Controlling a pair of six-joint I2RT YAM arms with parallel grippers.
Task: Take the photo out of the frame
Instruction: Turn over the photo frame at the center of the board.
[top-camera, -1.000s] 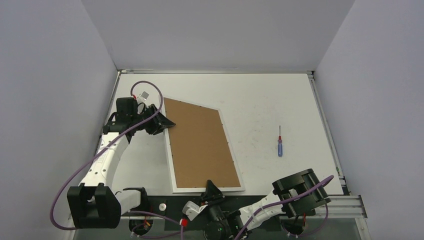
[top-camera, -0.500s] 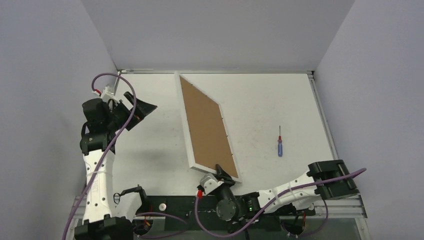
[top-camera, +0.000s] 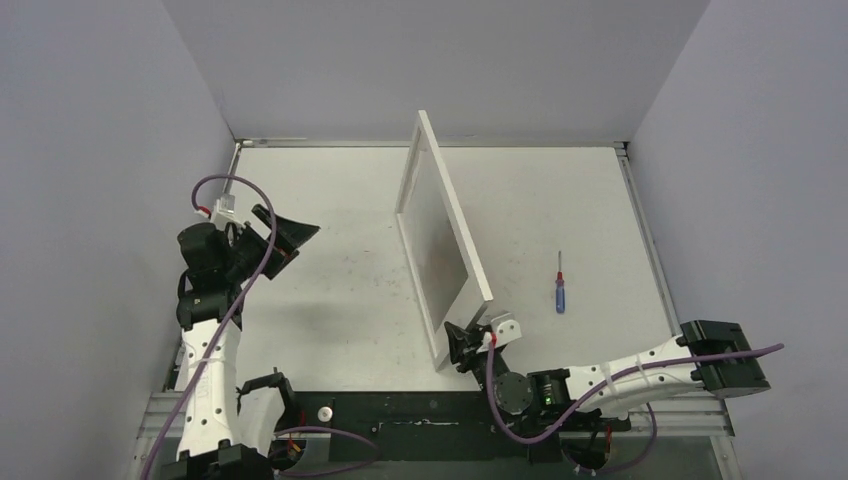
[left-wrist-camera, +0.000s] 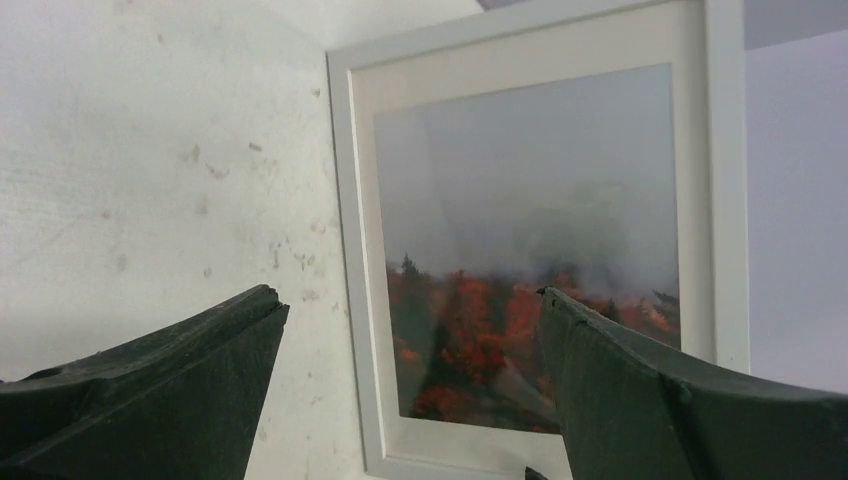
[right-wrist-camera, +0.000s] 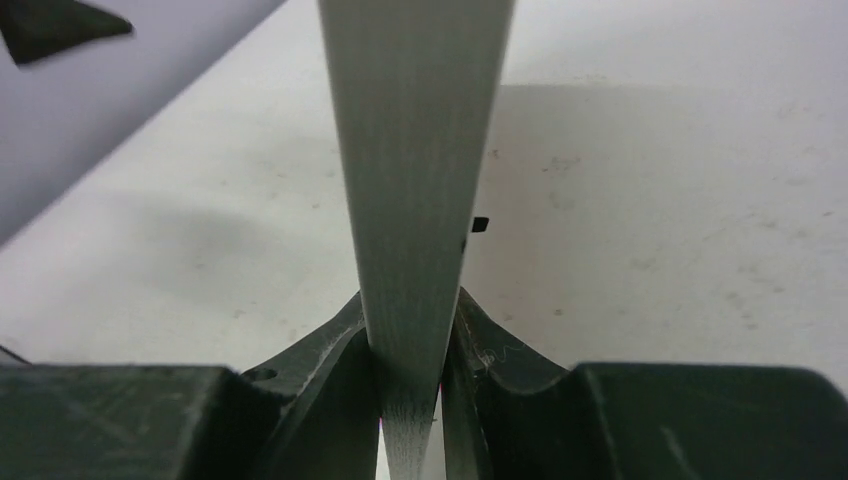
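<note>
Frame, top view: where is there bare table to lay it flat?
The widest bare table lies left of the frame, between it and the open left gripper. Right of it, a narrower strip runs to the screwdriver. Crowded: the near edge, where the right gripper clamps the frame's end.

Top: high overhead, looking down. Left wrist faces frame (top-camera: 440, 245) front; right wrist close at its edge.
</note>
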